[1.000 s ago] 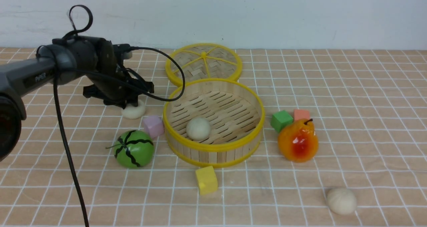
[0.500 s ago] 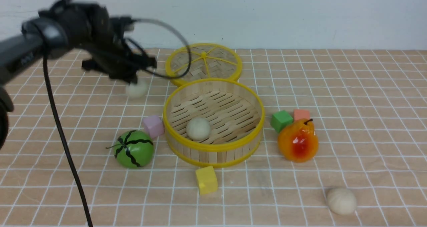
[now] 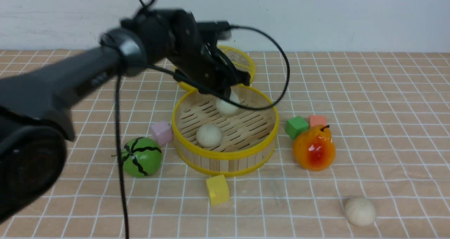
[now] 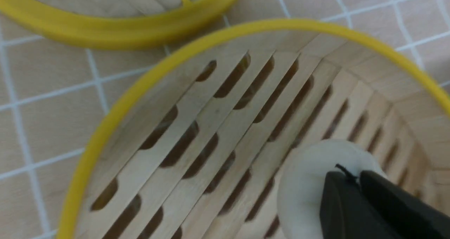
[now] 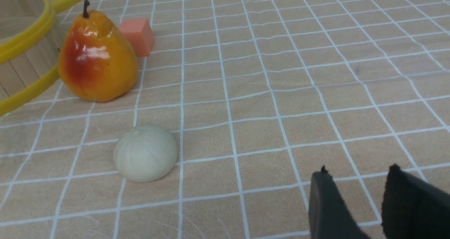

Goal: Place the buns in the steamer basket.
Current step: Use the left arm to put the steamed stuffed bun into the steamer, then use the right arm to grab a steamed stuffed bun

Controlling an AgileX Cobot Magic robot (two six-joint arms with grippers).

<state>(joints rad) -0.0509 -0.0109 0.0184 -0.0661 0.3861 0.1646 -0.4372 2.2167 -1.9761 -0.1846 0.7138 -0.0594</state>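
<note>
Nearest, the loose bun (image 3: pixel 359 211) is lying on the counter (image 3: pixel 386 144) at four o'clock from the steamer basket (image 3: pixel 225 157), just ahead of the right gripper (image 5: pixel 358 170), which is hovering with jaws apart, holding nothing. Inside the basket, the resting bun (image 3: pixel 209 135) is sitting toward seven o'clock. Toward twelve o'clock, the left gripper (image 3: pixel 226 92) is pinching the held bun (image 3: pixel 227 105) from above, jaws nearly together, over the slatted floor. Its arm is reaching in from eight o'clock, wrist pitching downward.
</note>
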